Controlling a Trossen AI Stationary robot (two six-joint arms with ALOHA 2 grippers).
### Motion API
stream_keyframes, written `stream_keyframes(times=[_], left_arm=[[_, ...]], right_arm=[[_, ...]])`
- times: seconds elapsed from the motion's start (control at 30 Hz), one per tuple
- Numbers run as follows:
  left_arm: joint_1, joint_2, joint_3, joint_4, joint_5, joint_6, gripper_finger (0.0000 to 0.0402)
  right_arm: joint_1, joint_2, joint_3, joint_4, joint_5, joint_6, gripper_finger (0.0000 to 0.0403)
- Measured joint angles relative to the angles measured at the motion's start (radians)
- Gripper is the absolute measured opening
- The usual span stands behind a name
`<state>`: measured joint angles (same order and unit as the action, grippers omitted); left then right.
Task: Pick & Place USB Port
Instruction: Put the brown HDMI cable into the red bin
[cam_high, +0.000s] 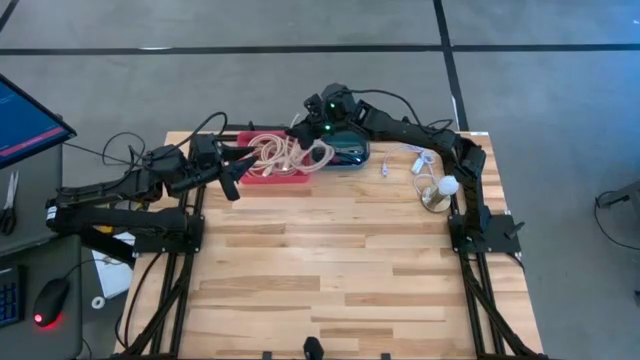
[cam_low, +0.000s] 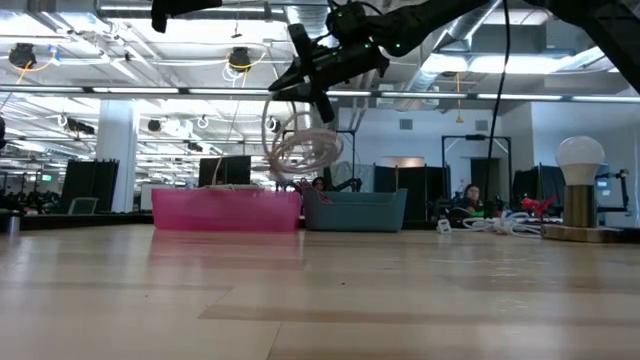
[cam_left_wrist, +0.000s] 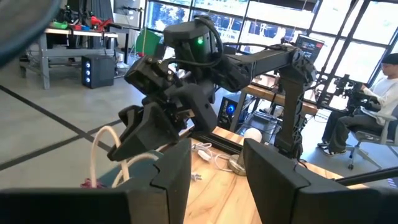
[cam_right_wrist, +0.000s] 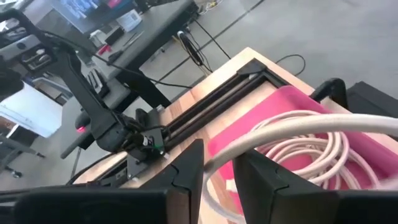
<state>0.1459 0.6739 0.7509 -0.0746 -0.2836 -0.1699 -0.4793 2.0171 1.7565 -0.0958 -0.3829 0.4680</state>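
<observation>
The right tool hangs above the far edge of the tabletop, its fingers clamped on a coiled white cable. The cable is lifted, its loops dangling over the pink bin, which sits beside a teal bin. The left tool waits just beside the pink bin near the far left corner, fingers apart.

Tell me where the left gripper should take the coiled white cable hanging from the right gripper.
Probably the loops dangling below the right gripper. The white cable hangs free above the pink bin, so the open left gripper could likely come in level from its own side and close across that bundle.
</observation>
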Motion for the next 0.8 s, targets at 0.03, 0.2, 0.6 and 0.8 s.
stream_keyframes(times=[0.03,0.2,0.6,0.8], left_arm=[[0.0,0.0,0.0,0.0,0.0,0.0,0.0145],[0.0,0.0,0.0,0.0,0.0,0.0,0.0145],[-0.004,0.0,0.0,-0.003,0.0,-0.022,0.0145],[-0.006,0.0,0.0,-0.007,0.0,-0.023,0.0145]], right_arm=[[0.0,0.0,0.0,0.001,0.005,0.009,0.0077],[0.013,0.006,0.0,0.014,0.048,0.032,0.0077],[0.044,0.23,0.158,0.097,-0.07,0.153,0.0077],[0.046,0.361,0.384,-0.198,-0.114,0.12,0.0077]])
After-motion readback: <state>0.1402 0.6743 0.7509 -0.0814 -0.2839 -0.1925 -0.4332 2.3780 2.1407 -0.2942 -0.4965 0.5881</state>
